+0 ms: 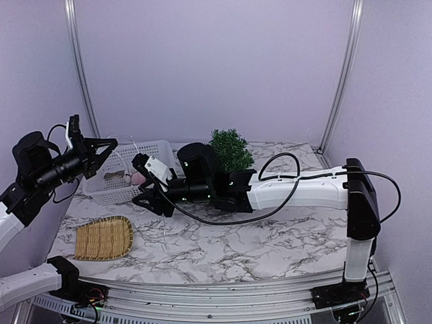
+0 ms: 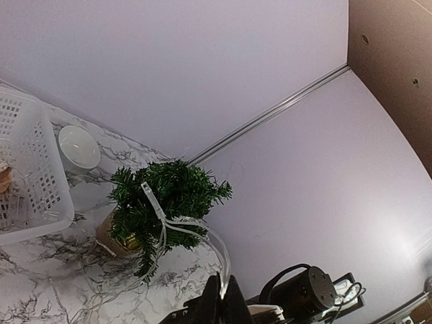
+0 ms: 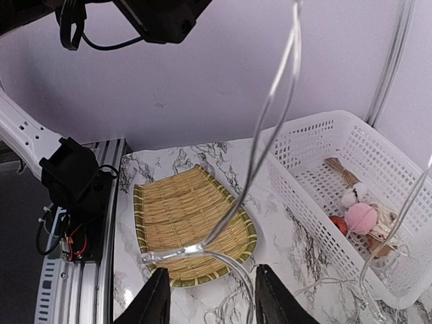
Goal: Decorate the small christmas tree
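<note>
small christmas tree looks light and tippy, so we'd steady its pot; left gripper pinches the clear wire, right gripper gapes.

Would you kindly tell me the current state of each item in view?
Small christmas tree: upright, clear string not on it.
Clear string: partly lifted, partly on the table.
White basket: upright, ornaments inside.
Woven tray: lying flat.
Left jaws: shut on the clear string.
Right jaws: open around the string.
</note>
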